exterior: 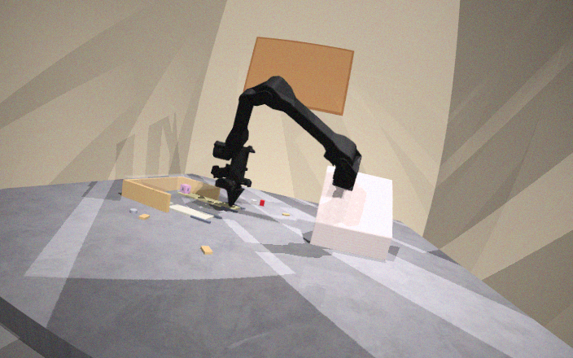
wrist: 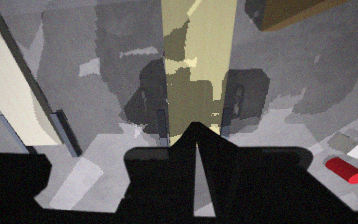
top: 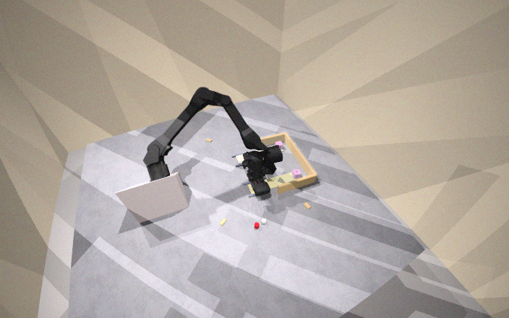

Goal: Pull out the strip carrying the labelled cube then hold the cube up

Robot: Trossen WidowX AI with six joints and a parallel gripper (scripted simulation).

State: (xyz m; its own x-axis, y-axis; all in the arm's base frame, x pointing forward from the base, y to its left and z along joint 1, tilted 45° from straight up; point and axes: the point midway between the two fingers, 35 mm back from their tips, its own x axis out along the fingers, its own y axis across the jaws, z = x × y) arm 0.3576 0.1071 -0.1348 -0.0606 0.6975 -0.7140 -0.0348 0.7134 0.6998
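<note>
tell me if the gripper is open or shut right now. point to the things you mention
Shut: in the wrist view the gripper's (top: 261, 189) (exterior: 232, 205) (wrist: 196, 123) fingertips meet in a point over the yellow strip (top: 282, 180) (wrist: 210, 45), with nothing visible between them.

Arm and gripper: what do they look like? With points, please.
The arm (top: 235, 116) (exterior: 311, 119) is matte black throughout, with slim straight links and bulkier rounded joints. The black gripper (top: 261, 187) (exterior: 232, 205) (wrist: 195, 125) has jaws tapering to a point. I can make out no cables or markings.
</note>
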